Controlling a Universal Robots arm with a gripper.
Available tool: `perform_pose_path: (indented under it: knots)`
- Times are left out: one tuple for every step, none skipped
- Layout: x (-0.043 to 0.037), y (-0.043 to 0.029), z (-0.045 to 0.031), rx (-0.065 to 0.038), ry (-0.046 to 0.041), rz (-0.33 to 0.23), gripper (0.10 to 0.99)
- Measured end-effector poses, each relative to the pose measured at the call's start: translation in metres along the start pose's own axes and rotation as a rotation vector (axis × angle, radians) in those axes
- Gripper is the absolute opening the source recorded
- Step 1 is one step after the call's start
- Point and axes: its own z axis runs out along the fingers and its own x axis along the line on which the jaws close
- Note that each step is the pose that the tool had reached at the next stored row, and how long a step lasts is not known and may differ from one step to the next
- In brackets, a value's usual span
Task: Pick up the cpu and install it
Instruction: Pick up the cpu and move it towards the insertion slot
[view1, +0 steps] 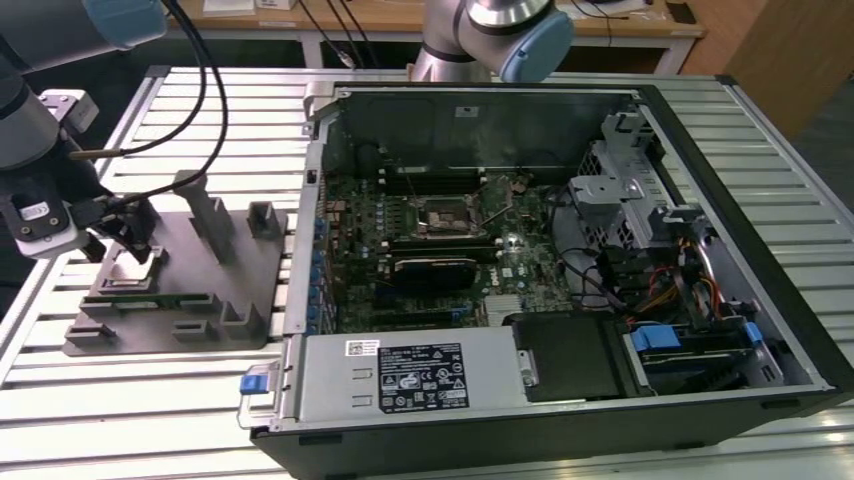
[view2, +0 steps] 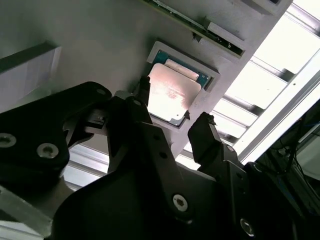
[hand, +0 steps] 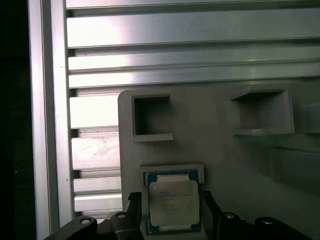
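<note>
Gripper (view1: 131, 238) hangs over the grey fixture tray (view1: 140, 338). In the exterior view the tray lies at 9 o'clock from the open computer case (view1: 467, 130).

The cpu (view2: 172, 95) lies flat in its square tray pocket, metal plate up.

Jaws are open and hold nothing. The 2 fingers (view2: 205, 132) flank the chip on opposite edges. I cannot tell whether either touches it.

Step in hand, as I judge it: the grasp.

Notes for a clean grasp:
- Centre the chip between the fingers so both meet its edges together and it is not shoved against the pocket wall.
- Grip the rim only, with light force.
- Hold it level so it does not cock in the pocket.

The motherboard socket (view1: 438, 215) sits well apart, at 3 o'clock from the tray.
</note>
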Motion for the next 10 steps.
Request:
perform_pose_path:
  knots:
    - [-0.0002, 0.0000, 0.0009, 0.000, 0.0003, -0.011, 0.588]
    - [-0.0004, -0.0001, 0.0017, -0.001, 0.0011, -0.025, 0.588]
    - [-0.0005, -0.0001, 0.0025, -0.001, 0.0017, -0.036, 0.588]
    - [-0.0006, -0.0001, 0.0034, -0.001, 0.0021, -0.047, 0.588]
    - [-0.0006, -0.0002, 0.0036, -0.001, 0.0026, -0.053, 0.588]
    - [-0.0006, -0.0002, 0.0036, -0.001, 0.0027, -0.054, 0.588]
    - [-0.0006, -0.0002, 0.0036, -0.001, 0.0027, -0.054, 0.588]
    - [-0.0006, -0.0002, 0.0037, -0.001, 0.0026, -0.054, 0.588]
    - [-0.0006, -0.0002, 0.0038, -0.001, 0.0025, -0.054, 0.588]
    - [-0.0006, -0.0002, 0.0038, -0.001, 0.0024, -0.054, 0.588]
